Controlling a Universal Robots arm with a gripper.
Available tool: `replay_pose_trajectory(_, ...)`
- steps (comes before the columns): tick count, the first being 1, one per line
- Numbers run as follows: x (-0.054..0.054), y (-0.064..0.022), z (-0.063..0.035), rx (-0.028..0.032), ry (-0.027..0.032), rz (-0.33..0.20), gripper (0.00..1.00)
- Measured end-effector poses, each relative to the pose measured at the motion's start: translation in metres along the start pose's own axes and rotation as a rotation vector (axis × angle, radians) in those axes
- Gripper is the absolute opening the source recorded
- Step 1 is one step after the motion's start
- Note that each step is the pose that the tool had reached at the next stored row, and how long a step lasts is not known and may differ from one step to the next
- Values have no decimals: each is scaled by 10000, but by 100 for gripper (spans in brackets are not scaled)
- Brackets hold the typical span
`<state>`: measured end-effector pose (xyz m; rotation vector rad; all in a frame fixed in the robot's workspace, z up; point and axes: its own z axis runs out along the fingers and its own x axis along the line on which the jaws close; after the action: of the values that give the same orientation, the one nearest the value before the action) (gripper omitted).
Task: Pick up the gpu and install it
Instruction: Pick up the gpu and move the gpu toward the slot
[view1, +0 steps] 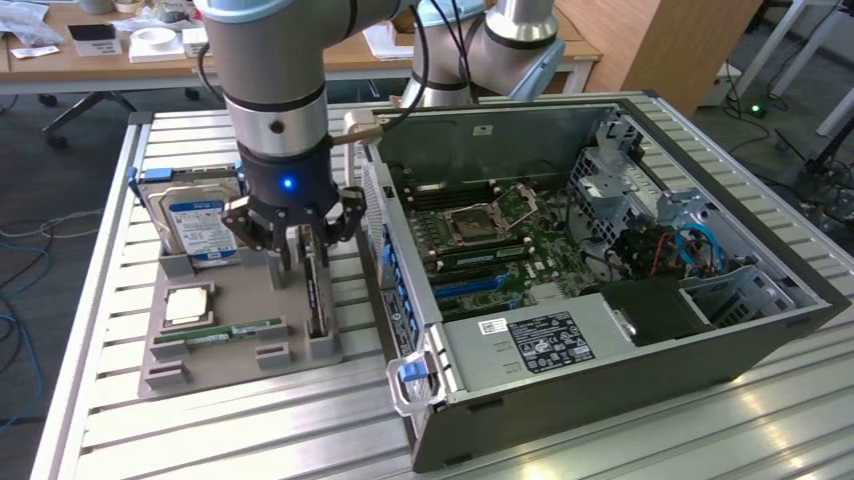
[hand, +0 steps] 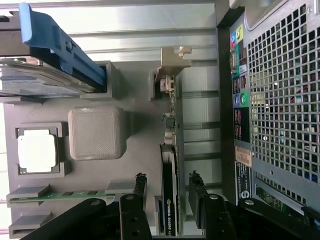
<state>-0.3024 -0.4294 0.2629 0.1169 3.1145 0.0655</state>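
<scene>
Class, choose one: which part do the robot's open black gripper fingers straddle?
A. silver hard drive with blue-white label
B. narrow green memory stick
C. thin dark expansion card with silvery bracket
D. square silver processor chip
C: the open gripper has one finger on each side of the thin dark expansion card standing in the grey holder.

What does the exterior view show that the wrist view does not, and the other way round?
Exterior view adds: the arm and the inside of the open computer case, with the motherboard and power supply.

Wrist view adds: the case's rear port panel and vent grille, seen face-on.

Both share: the grey holder tray with the hard drive, processor chip and green memory stick. The gpu stands on edge in it, and the open gripper straddles the card without touching it.
</scene>
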Motion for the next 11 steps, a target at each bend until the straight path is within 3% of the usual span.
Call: replay_pose_trajectory(11,2,-9,117,1,1,-2,47)
